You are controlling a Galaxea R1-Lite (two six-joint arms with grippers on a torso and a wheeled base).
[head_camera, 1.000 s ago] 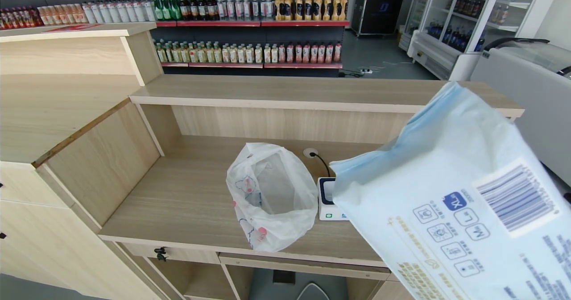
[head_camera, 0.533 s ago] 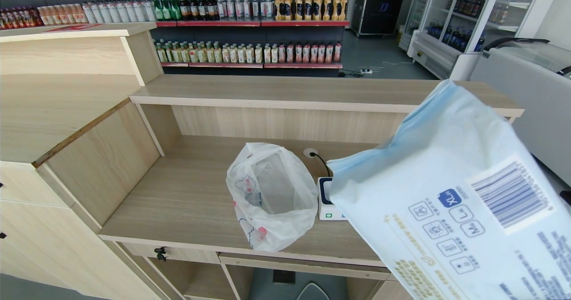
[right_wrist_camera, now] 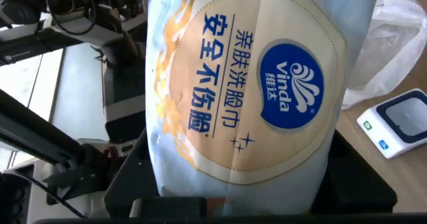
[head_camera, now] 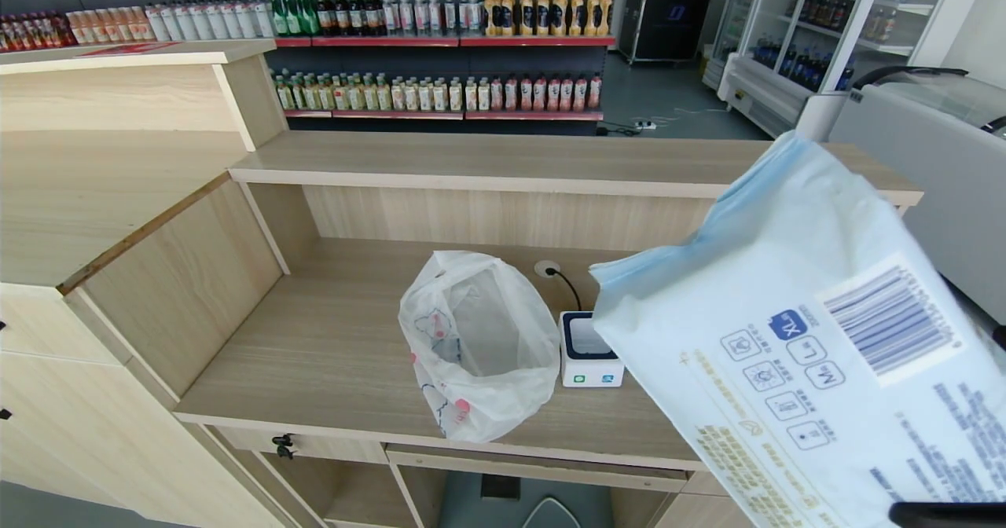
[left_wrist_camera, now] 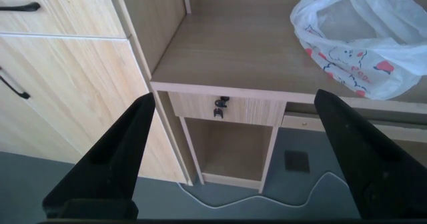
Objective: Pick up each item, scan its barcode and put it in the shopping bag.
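A large white-and-blue soft pack [head_camera: 802, 339] hangs tilted in the air at the right, above the counter's right end, its barcode side facing up. My right gripper [right_wrist_camera: 240, 184] is shut on this pack [right_wrist_camera: 247, 84], with dark fingers on both of its sides. An open white shopping bag [head_camera: 479, 343] with red and blue prints stands in the middle of the counter. A small white scanner [head_camera: 589, 351] sits just right of the bag, below the pack's lower corner. My left gripper [left_wrist_camera: 230, 164] hangs open and empty in front of the counter's front edge, left of the bag [left_wrist_camera: 360, 31].
The wooden counter [head_camera: 330, 355] has a side wall on its left and a raised ledge [head_camera: 503, 163] behind. A black cable [head_camera: 566, 284] runs from a hole to the scanner. A drawer with a key [left_wrist_camera: 220, 107] sits under the front edge. Bottle shelves stand far behind.
The pack has risen a little and shifted right, so the scanner beneath its corner now shows fully. The bag and scanner have not moved.
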